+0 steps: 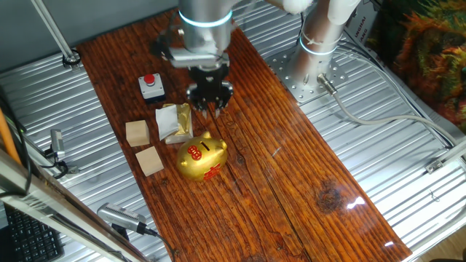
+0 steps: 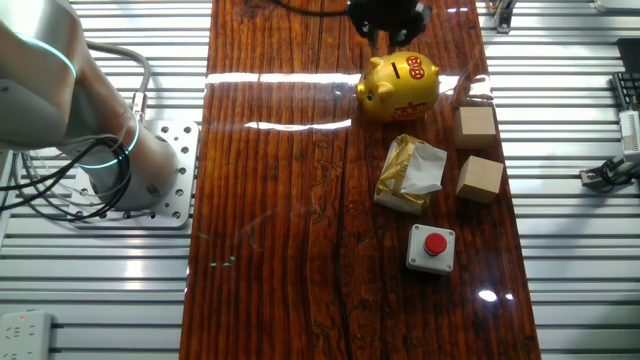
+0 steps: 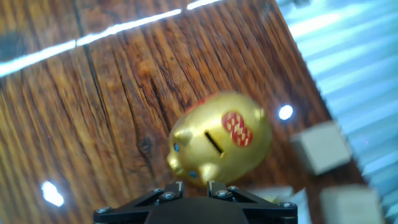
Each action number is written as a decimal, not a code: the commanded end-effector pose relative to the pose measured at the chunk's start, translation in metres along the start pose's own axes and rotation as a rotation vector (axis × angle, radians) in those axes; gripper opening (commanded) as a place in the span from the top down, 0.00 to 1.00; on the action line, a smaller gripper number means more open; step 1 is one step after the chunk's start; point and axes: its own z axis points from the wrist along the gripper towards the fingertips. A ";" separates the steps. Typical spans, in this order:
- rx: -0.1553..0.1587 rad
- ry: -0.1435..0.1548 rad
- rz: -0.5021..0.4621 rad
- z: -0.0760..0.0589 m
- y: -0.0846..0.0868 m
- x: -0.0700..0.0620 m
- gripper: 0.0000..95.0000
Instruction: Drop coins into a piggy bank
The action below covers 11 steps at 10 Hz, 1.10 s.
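Note:
The piggy bank [image 1: 202, 157] is a shiny gold pig with red markings and a dark slot on its back, and it stands on the wooden board. It also shows in the other fixed view [image 2: 400, 84] and the hand view [image 3: 217, 142]. My gripper [image 1: 210, 109] hangs just above and behind the pig, fingers pointing down. In the other fixed view the gripper [image 2: 390, 28] is at the top edge, right over the pig. From the hand view the fingers [image 3: 178, 188] stand close together with a narrow gap. No coins show in any view.
A white-and-gold foil wrapper [image 1: 175, 122] lies beside the pig. Two tan wooden cubes [image 1: 137, 133] [image 1: 149, 161] sit to its left. A grey box with a red button [image 1: 151, 86] is further back. Ribbed metal table [image 1: 378, 160] flanks the board.

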 end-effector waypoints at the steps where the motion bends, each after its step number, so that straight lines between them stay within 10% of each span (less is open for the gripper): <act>1: 0.104 0.022 0.946 -0.027 0.012 0.035 0.80; 3: 0.172 0.036 1.094 -0.028 0.012 0.037 0.80; 11: 0.194 -0.003 1.207 -0.032 0.017 0.043 0.80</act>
